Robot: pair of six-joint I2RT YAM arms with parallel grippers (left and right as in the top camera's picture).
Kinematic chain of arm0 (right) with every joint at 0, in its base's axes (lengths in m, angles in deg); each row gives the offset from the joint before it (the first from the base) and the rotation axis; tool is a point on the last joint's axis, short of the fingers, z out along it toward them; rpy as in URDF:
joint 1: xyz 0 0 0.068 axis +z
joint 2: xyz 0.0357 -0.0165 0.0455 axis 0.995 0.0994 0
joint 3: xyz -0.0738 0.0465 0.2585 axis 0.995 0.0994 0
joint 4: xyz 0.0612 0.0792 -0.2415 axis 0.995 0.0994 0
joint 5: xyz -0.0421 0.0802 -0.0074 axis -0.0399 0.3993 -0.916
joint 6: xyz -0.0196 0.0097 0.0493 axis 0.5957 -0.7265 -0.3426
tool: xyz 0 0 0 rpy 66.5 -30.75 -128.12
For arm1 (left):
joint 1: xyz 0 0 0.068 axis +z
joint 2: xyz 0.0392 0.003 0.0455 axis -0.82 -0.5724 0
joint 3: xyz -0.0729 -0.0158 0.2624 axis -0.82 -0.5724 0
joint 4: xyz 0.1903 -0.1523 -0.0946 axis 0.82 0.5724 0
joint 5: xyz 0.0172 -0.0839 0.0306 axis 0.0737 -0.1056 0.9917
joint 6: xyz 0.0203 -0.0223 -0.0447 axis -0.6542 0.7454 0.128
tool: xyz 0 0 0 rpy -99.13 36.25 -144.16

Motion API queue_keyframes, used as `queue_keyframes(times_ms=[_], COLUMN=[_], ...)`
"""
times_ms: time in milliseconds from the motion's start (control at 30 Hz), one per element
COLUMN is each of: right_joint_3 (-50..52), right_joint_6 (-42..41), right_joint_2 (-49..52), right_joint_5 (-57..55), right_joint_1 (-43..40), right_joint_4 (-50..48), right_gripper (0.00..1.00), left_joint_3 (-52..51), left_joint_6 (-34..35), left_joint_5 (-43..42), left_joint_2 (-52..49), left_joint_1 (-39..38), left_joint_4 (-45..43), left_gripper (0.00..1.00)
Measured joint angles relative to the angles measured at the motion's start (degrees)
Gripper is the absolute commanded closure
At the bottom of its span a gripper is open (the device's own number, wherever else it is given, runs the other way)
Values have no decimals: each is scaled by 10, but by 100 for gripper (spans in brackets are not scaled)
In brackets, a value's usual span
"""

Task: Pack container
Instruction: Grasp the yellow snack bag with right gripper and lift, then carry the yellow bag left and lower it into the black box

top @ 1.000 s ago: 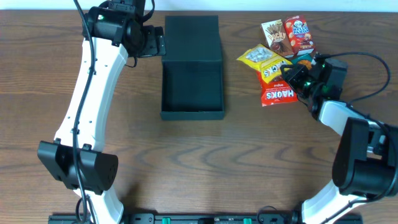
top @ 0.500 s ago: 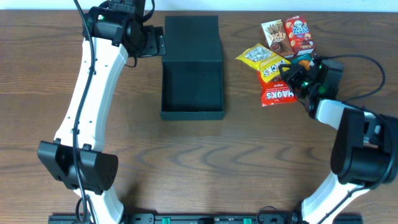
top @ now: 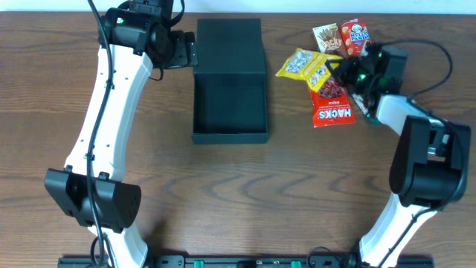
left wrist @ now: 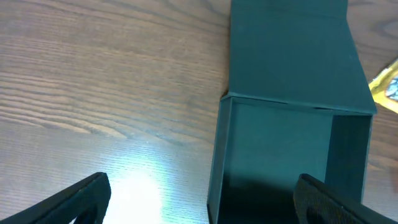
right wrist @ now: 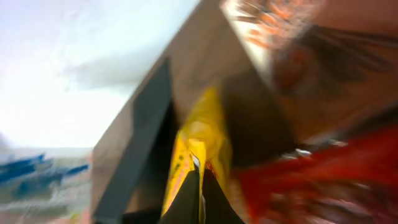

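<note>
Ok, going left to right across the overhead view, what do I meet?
Open left gripper → dark box → yellow packet → right gripper shut on it → red carton. The red packet and brown carton overlap these, so left out.

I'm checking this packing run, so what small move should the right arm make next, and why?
Probably lift the yellow packet clear of the table. The right fingers look shut on its edge, and the open box to its left holds nothing yet.
</note>
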State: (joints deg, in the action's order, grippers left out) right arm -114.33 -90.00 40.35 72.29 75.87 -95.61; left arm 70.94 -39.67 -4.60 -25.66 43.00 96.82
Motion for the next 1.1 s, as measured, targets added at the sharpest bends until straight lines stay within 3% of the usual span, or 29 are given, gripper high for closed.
queue_keyframes(times_ms=[233,467,600,800,1100], right_joint_3=[-155,-300,-373,-408,-409], right_joint_6=[55,169,270,442,552], right_joint_2=[0,0,0,0,0], right_joint_5=[120,191,186,112,7], right_joint_1=[22,99,170,250,320], right_joint_4=[140,371,565,781,788], right_gripper=[98,98,98,99,99], left_joint_3=[0,0,0,0,0], left_joint_6=[0,0,-13,-29,-45], left_joint_5=[-1,-15,-44,-100,-125], left_joint_2=[0,0,0,0,0], left_joint_1=[45,96,124,183,205], left_joint_4=[1,2,2,3,24], left_gripper=[5,5,5,5,5])
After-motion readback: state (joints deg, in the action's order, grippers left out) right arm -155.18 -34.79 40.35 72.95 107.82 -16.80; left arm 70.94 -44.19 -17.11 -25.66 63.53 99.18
